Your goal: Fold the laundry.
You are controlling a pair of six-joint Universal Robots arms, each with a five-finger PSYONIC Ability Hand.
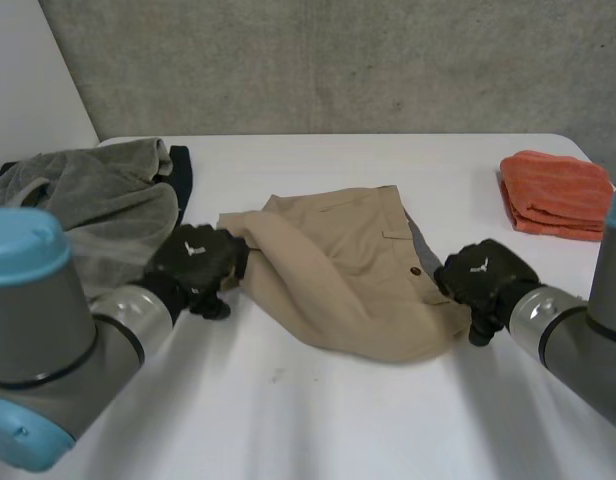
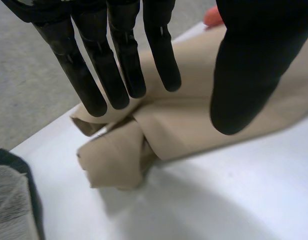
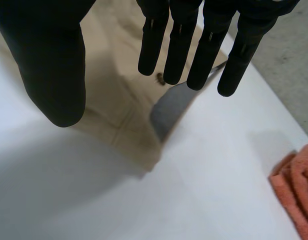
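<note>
A tan garment point(image 1: 338, 270) lies crumpled in the middle of the white table point(image 1: 318, 420), folded partly over itself. My left hand point(image 1: 198, 262) is at its left end. In the left wrist view its fingers point(image 2: 119, 65) stand straight just above a rolled-up tan corner point(image 2: 114, 160), thumb spread apart, holding nothing. My right hand point(image 1: 483, 275) is at the garment's right edge. Its fingers point(image 3: 179, 45) are straight over the tan cloth point(image 3: 119, 90), near a small button point(image 3: 160, 77) and a grey inner flap point(image 3: 171, 107), gripping nothing.
A heap of grey clothes point(image 1: 88, 200) with a dark piece lies at the back left, close to my left arm. A folded orange towel point(image 1: 555, 193) sits at the back right, beside my right hand point(image 3: 299, 190). A concrete wall stands behind the table.
</note>
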